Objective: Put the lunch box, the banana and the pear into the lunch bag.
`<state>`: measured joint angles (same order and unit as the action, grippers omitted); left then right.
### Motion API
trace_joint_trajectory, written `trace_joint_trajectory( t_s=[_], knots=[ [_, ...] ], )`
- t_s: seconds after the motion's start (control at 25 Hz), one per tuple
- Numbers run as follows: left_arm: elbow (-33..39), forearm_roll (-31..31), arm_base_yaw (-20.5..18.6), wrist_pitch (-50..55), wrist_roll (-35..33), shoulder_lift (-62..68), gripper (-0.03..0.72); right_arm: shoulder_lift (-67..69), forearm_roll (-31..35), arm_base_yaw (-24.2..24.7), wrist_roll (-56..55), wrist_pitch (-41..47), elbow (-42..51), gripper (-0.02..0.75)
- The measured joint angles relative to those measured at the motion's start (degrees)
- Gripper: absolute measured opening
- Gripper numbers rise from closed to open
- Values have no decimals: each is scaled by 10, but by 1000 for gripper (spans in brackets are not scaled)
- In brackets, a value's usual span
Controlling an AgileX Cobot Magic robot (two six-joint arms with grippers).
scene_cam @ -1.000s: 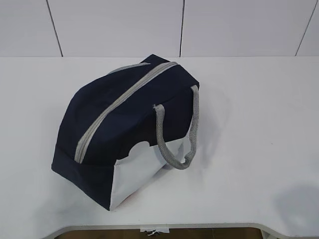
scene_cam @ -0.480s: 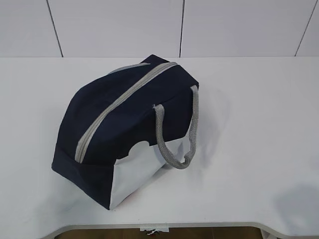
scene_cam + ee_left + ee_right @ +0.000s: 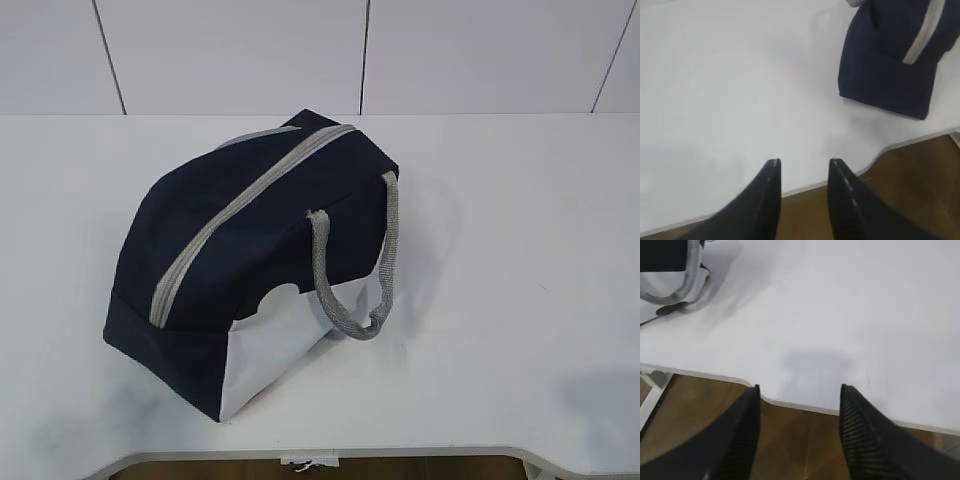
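Observation:
The navy lunch bag (image 3: 250,270) stands on the white table (image 3: 500,250) left of centre, its grey zipper shut and a grey rope handle (image 3: 355,270) hanging over its white side panel. One end of the bag shows in the left wrist view (image 3: 890,55); the handle shows in the right wrist view (image 3: 670,290). The lunch box, banana and pear are out of view. My left gripper (image 3: 804,162) is open and empty over the table's front edge. My right gripper (image 3: 800,387) is open and empty over the front edge too. Neither gripper shows in the exterior view.
A white panelled wall (image 3: 300,50) runs behind the table. The table's front edge (image 3: 400,455) has a curved cut-out, with brown floor (image 3: 800,440) below.
The shadows on the table's front corners have shifted slightly. The bag has not moved.

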<state>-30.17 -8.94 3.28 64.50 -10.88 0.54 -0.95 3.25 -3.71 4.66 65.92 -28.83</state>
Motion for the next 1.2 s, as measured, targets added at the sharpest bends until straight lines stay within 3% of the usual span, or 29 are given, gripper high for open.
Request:
trace_joint_trajectory(
  t_s=[0.2,1.2],
  knots=[
    [0,0,-19,-1,0,0,243,0,0,40,0,0,0,401],
    [0,0,-19,-1,0,0,242,0,0,40,0,-1,0,401]
  ],
)
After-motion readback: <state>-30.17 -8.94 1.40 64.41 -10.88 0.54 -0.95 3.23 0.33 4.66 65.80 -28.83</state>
